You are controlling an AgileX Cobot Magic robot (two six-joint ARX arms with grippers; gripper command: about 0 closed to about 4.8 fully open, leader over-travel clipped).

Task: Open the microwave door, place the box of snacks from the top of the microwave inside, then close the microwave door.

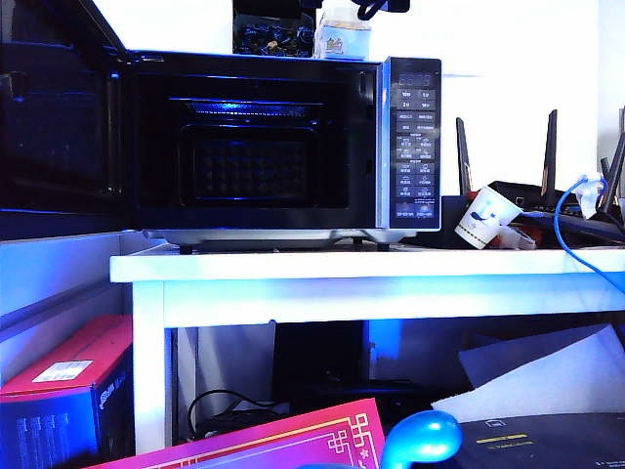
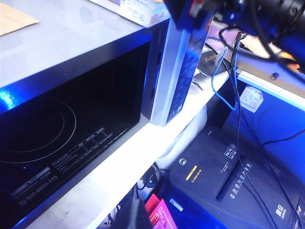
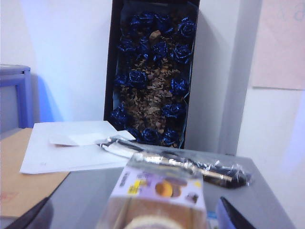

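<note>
On the left of the white surface [image 1: 293,266], the microwave's wide black mirror-glass door [image 1: 54,107] stands swung fully open, and the large glossy black oven [image 1: 283,147] shows its dark cavity with a faint blue glint on the back wall. The left claw is closed in its own wrist view, which looks across the cavity floor with its turntable ring [image 2: 43,133]. Further right, on the oven's roof, sits the small clear plastic tub of snacks [image 1: 345,37], in front of a tall dark box of blue foil roses [image 3: 152,76]. Seen close, the tub [image 3: 157,200] has a pale purple label printed with a yellow motif, and something cream-coloured inside. The right claw [image 3: 138,224] hovers at it with its dark fingertips [image 3: 236,217] spread wide either side, gripping nothing. I'd judge the grasp comes next: centre the tub between the fingers, close gently on its thin walls, and lift straight up before swinging it down to the cavity.
</note>
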